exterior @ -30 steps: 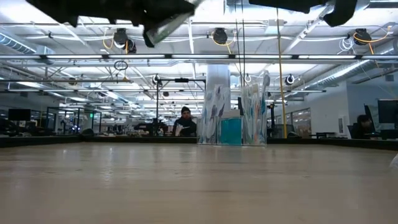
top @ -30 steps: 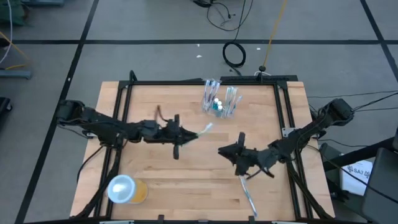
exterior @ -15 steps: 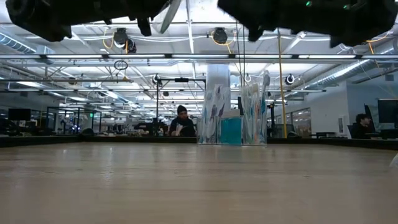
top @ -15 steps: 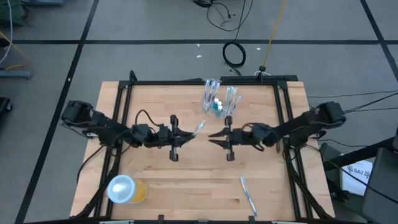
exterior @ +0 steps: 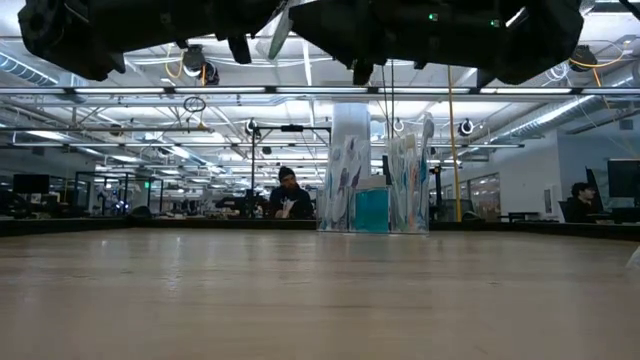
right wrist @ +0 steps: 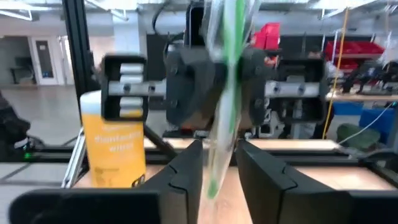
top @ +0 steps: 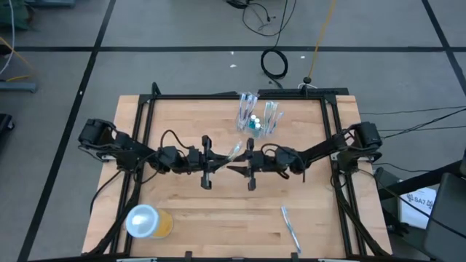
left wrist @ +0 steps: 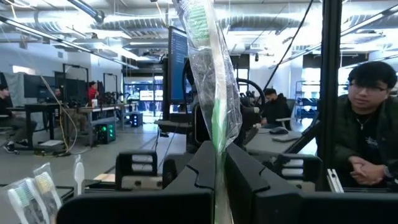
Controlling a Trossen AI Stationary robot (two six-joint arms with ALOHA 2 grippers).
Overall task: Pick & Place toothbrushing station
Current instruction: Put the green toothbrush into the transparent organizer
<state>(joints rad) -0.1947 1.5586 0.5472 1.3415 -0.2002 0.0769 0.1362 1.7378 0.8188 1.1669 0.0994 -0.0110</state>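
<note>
Mid-table, aloft, the left gripper (top: 224, 159) pinches the wrapped toothbrush (top: 236, 151); the right gripper (top: 234, 169) straddles it with fingers parted; square up, clamp firmly, then left lets go.

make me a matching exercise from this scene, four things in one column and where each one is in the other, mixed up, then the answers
Things:
1. wrapped green toothbrush
2. orange-yellow canister of wipes
3. clear cup of toothbrushes
4. loose toothbrush

Places:
A. lying flat near the table's front edge, on the right arm's side
B. standing at the back of the table, near the middle
C. held in the air between the left gripper and the right gripper
D. standing upright at the front corner on the left arm's side

Pairs: 1-C, 2-D, 3-B, 4-A
</note>
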